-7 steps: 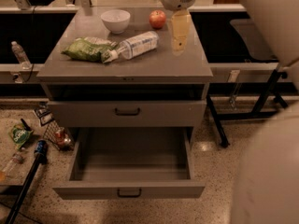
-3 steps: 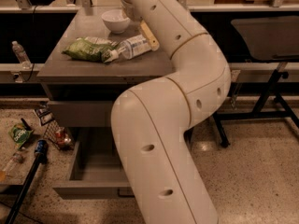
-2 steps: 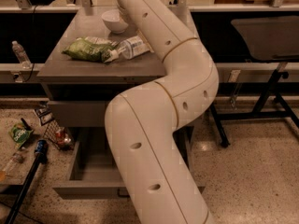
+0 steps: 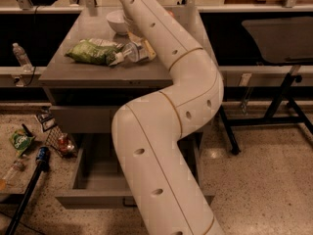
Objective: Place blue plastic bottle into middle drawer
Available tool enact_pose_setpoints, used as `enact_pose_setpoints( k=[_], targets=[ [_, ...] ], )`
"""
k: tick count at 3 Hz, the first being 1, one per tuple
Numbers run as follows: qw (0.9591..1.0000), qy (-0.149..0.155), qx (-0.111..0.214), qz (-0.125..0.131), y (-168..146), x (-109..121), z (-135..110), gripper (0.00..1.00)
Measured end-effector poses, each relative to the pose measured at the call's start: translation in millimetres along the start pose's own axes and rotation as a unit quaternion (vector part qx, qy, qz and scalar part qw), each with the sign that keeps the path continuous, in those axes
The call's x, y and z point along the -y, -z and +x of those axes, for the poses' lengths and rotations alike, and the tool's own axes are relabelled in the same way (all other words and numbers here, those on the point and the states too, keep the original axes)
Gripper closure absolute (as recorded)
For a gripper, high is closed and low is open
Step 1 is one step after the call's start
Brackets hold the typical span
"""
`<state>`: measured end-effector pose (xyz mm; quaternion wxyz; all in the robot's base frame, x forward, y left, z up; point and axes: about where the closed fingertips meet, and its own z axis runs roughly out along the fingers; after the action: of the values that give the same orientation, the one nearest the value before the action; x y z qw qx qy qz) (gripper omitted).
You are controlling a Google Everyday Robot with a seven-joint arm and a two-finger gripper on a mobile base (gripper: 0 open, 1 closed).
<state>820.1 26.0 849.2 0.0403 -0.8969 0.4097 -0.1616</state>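
Arm [image 4: 171,131]: big white links fill the middle of the view, rising from the near edge, bending right, then reaching far-left over the counter [image 4: 68,73].

Gripper [image 4: 145,47]: over the counter at the right end of the blue plastic bottle [image 4: 130,53], mostly hidden behind the arm. Only a tan strip of it shows, touching or just beside the bottle; cannot tell which. The jaws are apart.

Blue plastic bottle: lies on its side on the counter, white cap pointing left and a little near. Its cap end is against the green bag [image 4: 90,51], which lies flat just to its left.

White bowl [image 4: 117,20]: upright, farther back on the counter, partly behind the arm.

Middle drawer [image 4: 88,199]: lowest in the grey cabinet, pulled out toward the near side. What shows of its inside is bare; the arm covers its right half. The drawer above it [image 4: 80,119] is shut.

Left of the cabinet: a small clear bottle [image 4: 21,56] stands on a ledge. On the floor lie a green packet [image 4: 20,141] and a dark pole with a blue grip [image 4: 41,156].

Right: a black stand [image 4: 274,106] on the speckled floor.
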Motion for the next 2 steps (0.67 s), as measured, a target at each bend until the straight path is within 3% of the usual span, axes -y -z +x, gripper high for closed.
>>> enact_pose_setpoints(
  k=[1,2],
  targets=[
    [0.9998,0.001,0.021,0.007,0,-1,-5,0.64],
    [0.9966,-0.035,0.062,0.042,33,-15,4,0.88]
  ],
)
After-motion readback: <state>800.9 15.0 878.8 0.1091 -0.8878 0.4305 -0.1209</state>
